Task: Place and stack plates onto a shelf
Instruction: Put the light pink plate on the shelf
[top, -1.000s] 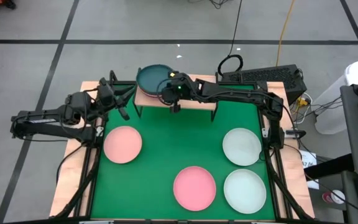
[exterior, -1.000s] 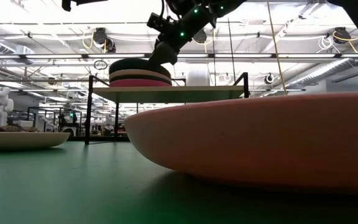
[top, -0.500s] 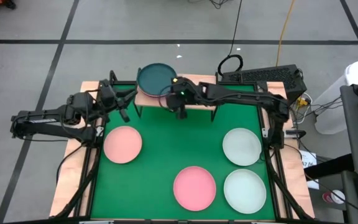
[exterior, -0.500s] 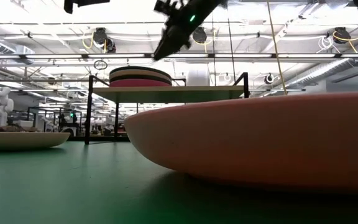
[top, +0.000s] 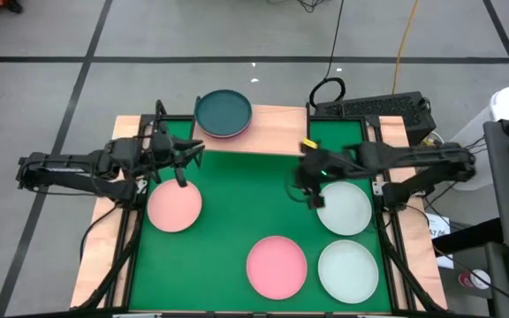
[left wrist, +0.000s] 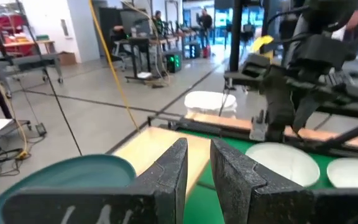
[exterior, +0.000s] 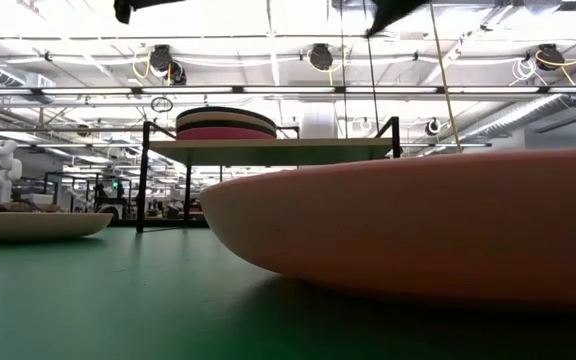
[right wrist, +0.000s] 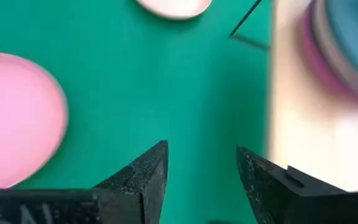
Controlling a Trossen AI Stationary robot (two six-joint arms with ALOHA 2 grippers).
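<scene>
The shelf (top: 272, 132), a light-wood board on black legs, stands at the table's far edge. On its left end rests a stack of plates (exterior: 226, 122) with a dark teal plate (top: 224, 113) on top. Flat on the green table lie a salmon plate (top: 174, 205), a hot pink plate (top: 277, 267) and two pale mint plates (top: 343, 208) (top: 347, 269). My left gripper (left wrist: 197, 155) hovers open just near-left of the shelf (top: 184, 168). My right gripper (right wrist: 201, 165) is open and empty above the table (top: 312, 196), beside the farther mint plate's left rim.
Black frame rails run along the table's left and right sides (top: 387, 221). A keyboard (top: 369, 108) and cables lie behind the far right corner. The shelf's right half (top: 281, 134) is bare wood. Green surface lies bare between the salmon and mint plates (top: 254, 199).
My right gripper has let go of the teal plate's rim on the stack, risen off it and swung toward the table's right and near side, ending beside the farther mint plate. The stack has stayed in place. My left gripper has edged slightly rightward.
</scene>
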